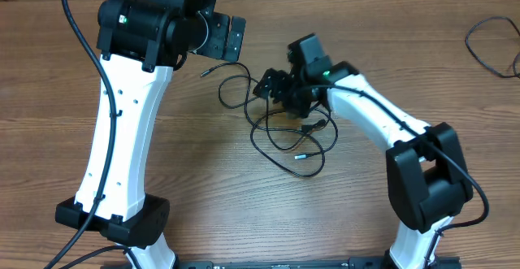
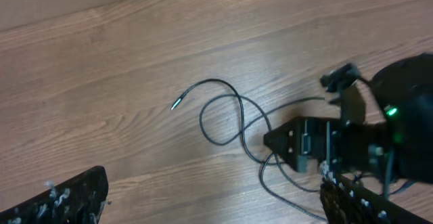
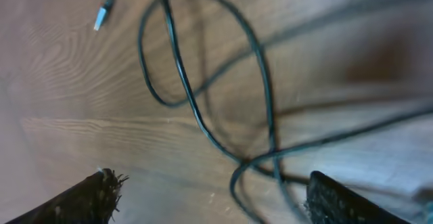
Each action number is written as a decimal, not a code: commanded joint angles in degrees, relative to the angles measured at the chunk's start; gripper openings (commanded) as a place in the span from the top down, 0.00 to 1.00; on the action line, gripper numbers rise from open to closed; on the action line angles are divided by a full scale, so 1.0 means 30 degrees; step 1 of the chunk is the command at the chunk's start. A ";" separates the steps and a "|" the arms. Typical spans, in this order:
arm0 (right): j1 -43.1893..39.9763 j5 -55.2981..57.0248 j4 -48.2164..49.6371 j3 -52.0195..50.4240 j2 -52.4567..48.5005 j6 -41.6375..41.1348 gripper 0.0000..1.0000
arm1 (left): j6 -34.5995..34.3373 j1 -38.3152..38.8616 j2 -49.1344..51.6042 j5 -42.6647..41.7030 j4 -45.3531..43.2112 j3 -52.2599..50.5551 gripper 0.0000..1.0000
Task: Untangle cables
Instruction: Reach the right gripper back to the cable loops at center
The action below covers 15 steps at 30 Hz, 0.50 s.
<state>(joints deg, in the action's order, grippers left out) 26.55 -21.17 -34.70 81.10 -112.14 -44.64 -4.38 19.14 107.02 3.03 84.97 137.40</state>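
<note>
Cables (image 1: 286, 136): thin black wires in overlapping loops flat on the table (image 1: 203, 196), at the centre of the overhead frame; same tangle at centre in the left wrist view (image 2: 230, 116) and filling the right wrist view (image 3: 203, 116).
Plug end (image 1: 205, 73): at the upper left of the tangle, clear of the loops.
Left end effector (image 1: 231, 37): spread wide, nothing between its fingers; upper centre of the overhead frame, apart from the wires.
Right end effector (image 1: 272, 84): spread, low over the tangle's upper edge; crossed loops lie between its fingers, not pinched.
Black wire (image 1: 491, 45): upper right corner, well apart.
</note>
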 commanded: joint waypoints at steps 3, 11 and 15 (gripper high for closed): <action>0.1173 0.0481 -0.0408 -0.0517 0.0007 -0.2987 0.15 | -0.0321 0.0131 0.0182 0.0182 0.0219 0.0095 0.00; 0.2404 0.2892 0.1654 -0.2368 -0.0284 -0.3286 0.15 | -0.0321 0.0131 0.0182 0.0175 0.0714 0.0095 0.00; 0.2375 0.2907 0.3803 -0.3417 -0.1005 -0.3191 0.65 | -0.0321 0.0131 0.0182 0.0175 0.1064 0.0087 0.00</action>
<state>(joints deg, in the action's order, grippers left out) 34.11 -14.44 -25.36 72.64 -112.73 -53.76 -4.38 19.14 107.02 3.05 87.79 137.40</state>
